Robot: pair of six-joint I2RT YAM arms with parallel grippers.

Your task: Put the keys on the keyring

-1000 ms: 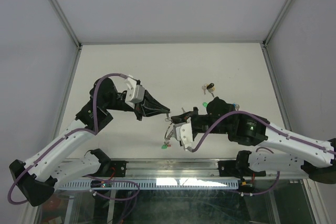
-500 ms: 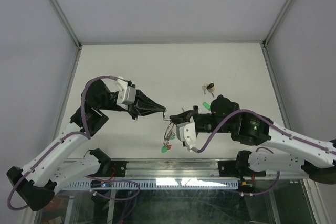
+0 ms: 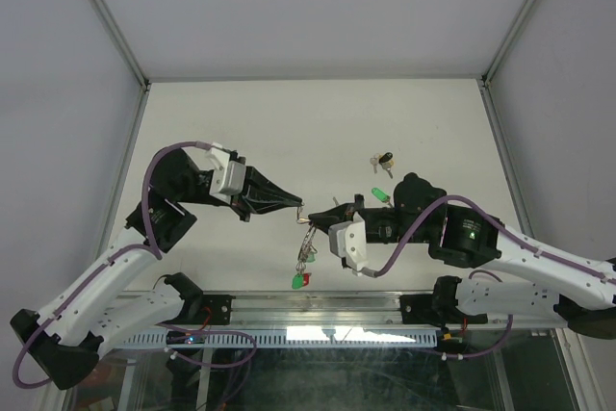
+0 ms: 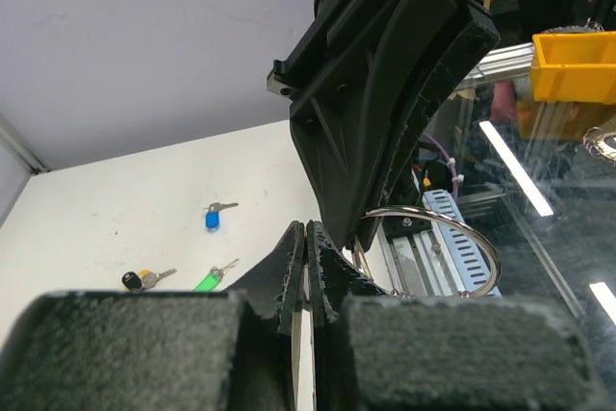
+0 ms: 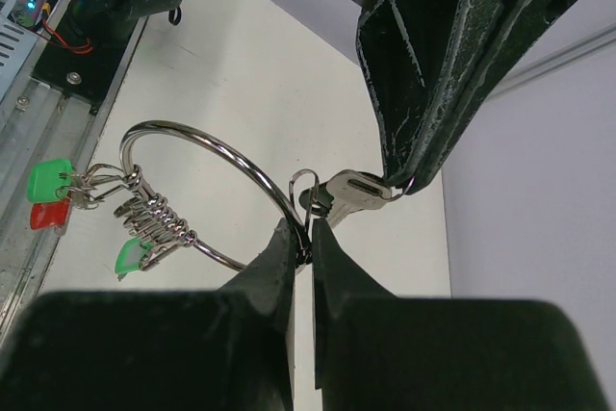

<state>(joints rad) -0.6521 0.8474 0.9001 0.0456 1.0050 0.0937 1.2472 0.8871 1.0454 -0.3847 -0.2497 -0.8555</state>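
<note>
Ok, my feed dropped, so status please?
Both shut: right gripper pinching keyring, left gripper holding a key at it. Other keys loose on table. Nothing blocking.

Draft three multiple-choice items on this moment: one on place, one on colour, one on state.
1. Where is the keyring? A lying loose, untouched; B pinched in the right claw; C out of view.
2. What dangles from it? A blue caps; B green caps and a red cap; C nothing.
3. The left claw is: A wide open; B out of view; C shut on a key.
B: right wrist view shows its tips clamping the wire. B: those caps hang there. C: its tips pinch the silver key.
</note>
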